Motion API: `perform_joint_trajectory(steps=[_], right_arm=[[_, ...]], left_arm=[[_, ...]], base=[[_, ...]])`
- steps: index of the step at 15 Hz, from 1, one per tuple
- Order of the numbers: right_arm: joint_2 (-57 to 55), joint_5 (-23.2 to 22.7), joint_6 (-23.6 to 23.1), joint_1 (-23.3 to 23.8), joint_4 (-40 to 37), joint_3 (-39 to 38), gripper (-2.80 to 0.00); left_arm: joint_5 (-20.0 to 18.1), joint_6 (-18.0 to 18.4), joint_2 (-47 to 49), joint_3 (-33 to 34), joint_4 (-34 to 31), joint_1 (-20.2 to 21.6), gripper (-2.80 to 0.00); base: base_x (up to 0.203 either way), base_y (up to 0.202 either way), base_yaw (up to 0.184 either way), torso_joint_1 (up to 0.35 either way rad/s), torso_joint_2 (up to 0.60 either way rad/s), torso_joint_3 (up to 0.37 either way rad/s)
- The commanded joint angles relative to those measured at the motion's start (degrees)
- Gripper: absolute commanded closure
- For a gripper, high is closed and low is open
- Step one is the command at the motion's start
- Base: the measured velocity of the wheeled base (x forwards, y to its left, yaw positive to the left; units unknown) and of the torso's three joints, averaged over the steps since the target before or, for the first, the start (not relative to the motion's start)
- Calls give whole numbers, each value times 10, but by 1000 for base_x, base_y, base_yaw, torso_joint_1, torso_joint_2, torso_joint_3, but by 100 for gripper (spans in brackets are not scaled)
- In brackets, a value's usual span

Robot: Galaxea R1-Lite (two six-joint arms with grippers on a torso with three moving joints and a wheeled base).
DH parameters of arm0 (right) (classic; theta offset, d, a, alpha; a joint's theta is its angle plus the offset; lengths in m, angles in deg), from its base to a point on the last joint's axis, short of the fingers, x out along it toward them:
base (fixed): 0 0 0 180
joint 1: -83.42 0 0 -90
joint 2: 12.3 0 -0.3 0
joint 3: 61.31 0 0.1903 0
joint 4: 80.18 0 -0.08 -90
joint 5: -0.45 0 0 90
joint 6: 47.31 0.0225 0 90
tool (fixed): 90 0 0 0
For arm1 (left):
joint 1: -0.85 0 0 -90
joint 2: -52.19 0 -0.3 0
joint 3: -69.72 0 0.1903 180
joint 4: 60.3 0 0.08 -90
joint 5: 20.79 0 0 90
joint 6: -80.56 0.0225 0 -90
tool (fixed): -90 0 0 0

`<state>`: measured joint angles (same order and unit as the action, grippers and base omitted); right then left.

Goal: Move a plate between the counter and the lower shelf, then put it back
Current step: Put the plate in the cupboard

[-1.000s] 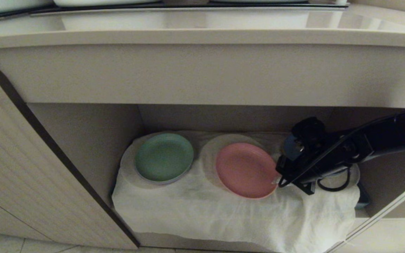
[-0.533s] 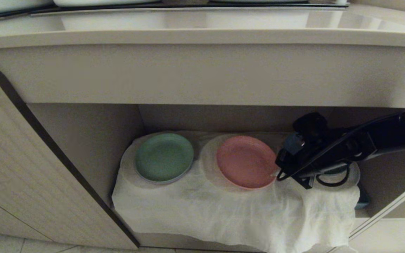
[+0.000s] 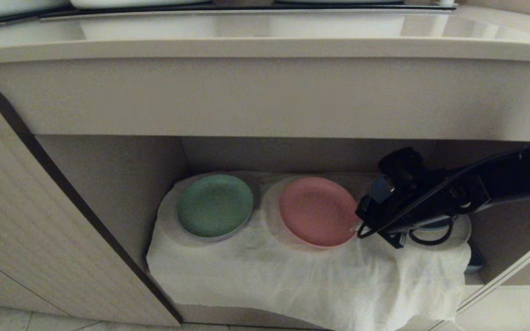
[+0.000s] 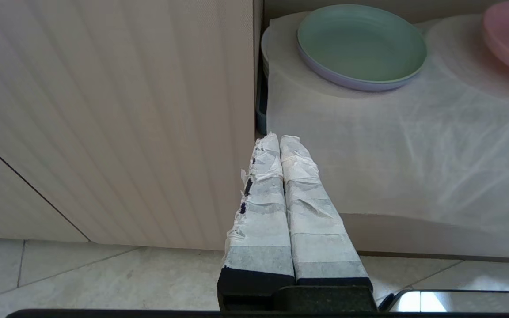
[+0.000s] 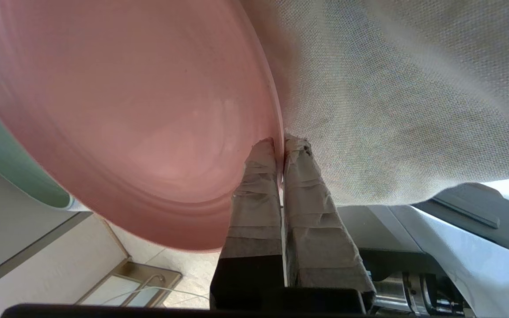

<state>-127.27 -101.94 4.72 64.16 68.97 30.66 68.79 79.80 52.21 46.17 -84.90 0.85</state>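
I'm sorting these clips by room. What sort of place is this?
Most likely a kitchen: a beige counter with a black hob edge at its back, and below it an open shelf holding a green plate and a pink plate on a white cloth.

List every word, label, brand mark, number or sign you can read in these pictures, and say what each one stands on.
None: no readable text appears in any view.
The round matte salmon-pink plate, the round green plate, the white wrinkled cloth and the beige counter's front edge are all unmarked.
The tape-wrapped fingers of the right gripper, pinching the pink plate's rim, and of the left gripper bear no print.
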Motion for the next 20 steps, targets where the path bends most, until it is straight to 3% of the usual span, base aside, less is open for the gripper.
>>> perform_joint_trajectory(steps=[1,19,20], right_arm=[[0,-1,3,-1,-1,0,0],[-14,-1,0,-2,0,4,0],[-15,-1,1,-2,0,5,-280]], left_arm=[[0,0,0,0,0,0,0],[0,0,0,0,0,0,0],[0,0,0,0,0,0,0]], base=[[0,0,0,0,0,0],[0,0,0,0,0,0],[0,0,0,0,0,0]])
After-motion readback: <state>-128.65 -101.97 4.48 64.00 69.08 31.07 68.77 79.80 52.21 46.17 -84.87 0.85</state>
